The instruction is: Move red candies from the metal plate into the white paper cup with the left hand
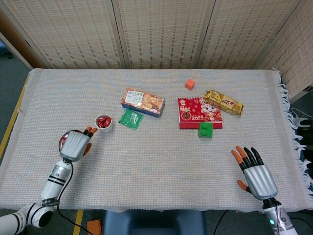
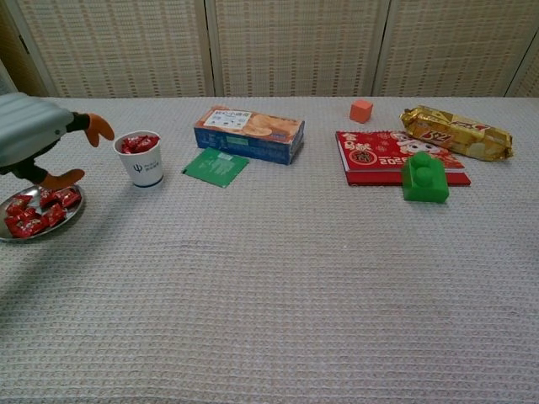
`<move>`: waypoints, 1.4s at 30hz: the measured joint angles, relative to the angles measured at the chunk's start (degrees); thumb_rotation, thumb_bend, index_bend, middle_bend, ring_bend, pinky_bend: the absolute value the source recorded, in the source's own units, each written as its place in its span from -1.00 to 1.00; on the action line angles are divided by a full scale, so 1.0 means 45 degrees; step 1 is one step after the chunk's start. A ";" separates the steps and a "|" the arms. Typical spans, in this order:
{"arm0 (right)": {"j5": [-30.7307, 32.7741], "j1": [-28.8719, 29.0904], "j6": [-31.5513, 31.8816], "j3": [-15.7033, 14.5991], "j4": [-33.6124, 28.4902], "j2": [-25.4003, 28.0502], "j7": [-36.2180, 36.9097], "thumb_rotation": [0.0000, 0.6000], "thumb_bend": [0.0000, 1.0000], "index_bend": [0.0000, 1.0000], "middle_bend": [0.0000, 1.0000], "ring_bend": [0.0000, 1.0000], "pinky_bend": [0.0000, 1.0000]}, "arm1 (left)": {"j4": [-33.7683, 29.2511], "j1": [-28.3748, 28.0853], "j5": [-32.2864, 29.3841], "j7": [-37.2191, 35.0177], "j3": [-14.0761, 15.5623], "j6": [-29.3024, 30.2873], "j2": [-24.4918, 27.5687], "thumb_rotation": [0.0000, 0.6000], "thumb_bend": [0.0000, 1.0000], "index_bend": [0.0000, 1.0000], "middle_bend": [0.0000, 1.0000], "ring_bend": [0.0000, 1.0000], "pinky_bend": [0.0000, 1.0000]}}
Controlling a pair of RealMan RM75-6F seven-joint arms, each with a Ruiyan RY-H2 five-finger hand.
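- The left hand (image 1: pixel 76 145) is seen above the metal plate (image 2: pixel 50 226), fingers apart and nothing visibly held in them; in the chest view its orange fingertips (image 2: pixel 100 129) are spread over the plate's far side.
- The red candies (image 2: pixel 38 209) are found in two places: a pile left on the plate, and a heap already inside the white paper cup (image 1: pixel 103 122), which stands upright just beyond the plate.
- The next pick is judged to be the step in hand. A wrapper could be nudged off the shallow plate onto the bench (image 1: pixel 161 156) if the fingers are brought down too flat, and the light plate could be shoved sideways.
- The cup looks nearly full, so a further candy could be spilled over its rim, or the cup knocked over by a fingertip on approach.
- The right hand (image 1: pixel 254 171) is held open near the bench's front right corner, well apart from everything.
- In the head view most of the plate is covered by the left hand, so the number of remaining candies cannot be judged there; in the chest view the hand is cut off by the left edge.
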 measured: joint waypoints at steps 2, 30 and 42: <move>-0.0062 0.0007 -0.0016 -0.0041 0.0001 -0.0008 -0.0005 1.00 -0.77 -1.00 -1.00 -1.00 -1.00 | -0.0044 0.0419 0.0024 -0.0250 0.0429 -0.0014 0.0145 1.00 -0.20 -0.56 -0.47 0.66 1.00; -0.0037 0.0019 -0.0094 -0.0045 -0.0014 0.0033 -0.0020 1.00 -0.77 -1.00 -1.00 -1.00 -1.00 | 0.3217 0.1005 -0.1008 -0.0316 0.0416 -0.1829 -0.1018 1.00 -0.23 -0.33 -0.17 0.66 1.00; 0.0073 0.0049 -0.0198 -0.0011 -0.0023 0.0011 -0.0092 1.00 -0.77 -1.00 -1.00 -1.00 -1.00 | 0.3488 0.0999 -0.0902 -0.0303 0.0185 -0.1872 -0.1084 1.00 -0.24 -0.11 0.00 0.66 1.00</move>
